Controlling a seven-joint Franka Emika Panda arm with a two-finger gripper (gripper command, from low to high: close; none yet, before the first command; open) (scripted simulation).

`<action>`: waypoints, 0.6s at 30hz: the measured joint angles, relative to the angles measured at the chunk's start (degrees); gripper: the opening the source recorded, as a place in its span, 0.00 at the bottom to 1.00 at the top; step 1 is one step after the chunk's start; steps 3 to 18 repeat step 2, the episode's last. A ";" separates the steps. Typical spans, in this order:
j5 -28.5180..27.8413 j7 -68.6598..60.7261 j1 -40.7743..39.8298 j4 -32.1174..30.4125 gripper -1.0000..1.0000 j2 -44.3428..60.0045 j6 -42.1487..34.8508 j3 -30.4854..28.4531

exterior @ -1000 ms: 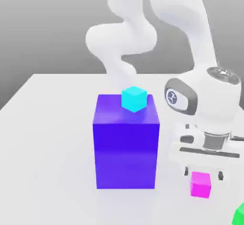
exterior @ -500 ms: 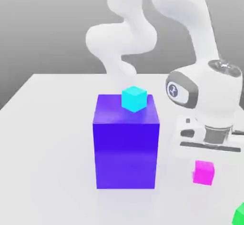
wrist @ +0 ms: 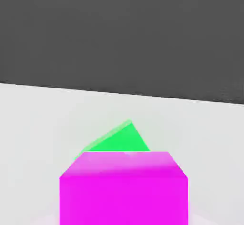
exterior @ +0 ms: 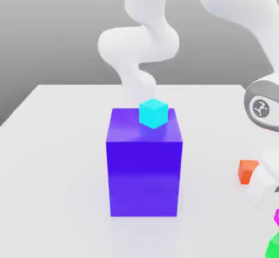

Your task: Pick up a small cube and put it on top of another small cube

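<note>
The small magenta-pink cube (wrist: 123, 188) looms close in the hand view, with a green cube (wrist: 116, 140) right behind it on the white table. In the exterior view just a sliver of the magenta cube (exterior: 277, 217) peeks in at the right edge, above the green cube (exterior: 274, 245) in the bottom right corner. My gripper's white hand (exterior: 264, 187) is tilted at the exterior view's right edge, directly over the magenta cube. A cyan cube (exterior: 152, 113) sits on top of the large blue-purple block (exterior: 144, 164).
A small orange cube (exterior: 248, 171) rests on the table just to the left of my hand in the exterior view. The large block stands mid-table. The white table (exterior: 54, 159) stretches out to the exterior view's left.
My arm has swung toward the exterior view's right, and the magenta cube has gone with it to the frame's edge. The orange cube, hidden before, has come into sight.
</note>
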 joint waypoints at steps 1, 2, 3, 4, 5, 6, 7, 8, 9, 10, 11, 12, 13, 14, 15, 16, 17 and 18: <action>0.00 0.00 0.00 0.00 1.00 0.00 0.00 0.00; 0.00 0.00 0.00 0.00 1.00 0.00 0.00 0.00; 0.00 0.00 0.00 0.00 1.00 0.00 0.00 0.00; 0.00 0.00 0.00 0.00 1.00 0.00 0.00 0.00; 0.00 0.00 0.00 0.00 1.00 0.00 0.00 0.00; 0.00 0.00 0.00 0.00 1.00 0.00 0.00 0.00; 0.00 0.00 0.00 0.00 1.00 0.00 0.00 0.00; 0.00 0.00 0.00 0.00 1.00 0.00 0.00 0.00; 0.00 0.00 0.00 0.00 1.00 0.00 0.00 0.00; 0.00 0.00 0.00 0.00 1.00 0.00 0.00 0.00; 0.00 0.00 0.00 0.00 1.00 0.00 0.00 0.00; 0.00 0.00 0.00 0.00 1.00 0.00 0.00 0.00; 0.00 0.00 0.00 0.00 1.00 0.00 0.00 0.00; 0.00 0.00 0.00 0.00 1.00 0.00 0.00 0.00; 0.00 0.00 0.00 0.00 1.00 0.00 0.00 0.00; 0.00 0.00 0.00 0.00 1.00 0.00 0.00 0.00; 0.00 0.00 0.00 0.00 1.00 0.00 0.00 0.00; 0.00 0.00 0.00 0.00 1.00 0.00 0.00 0.00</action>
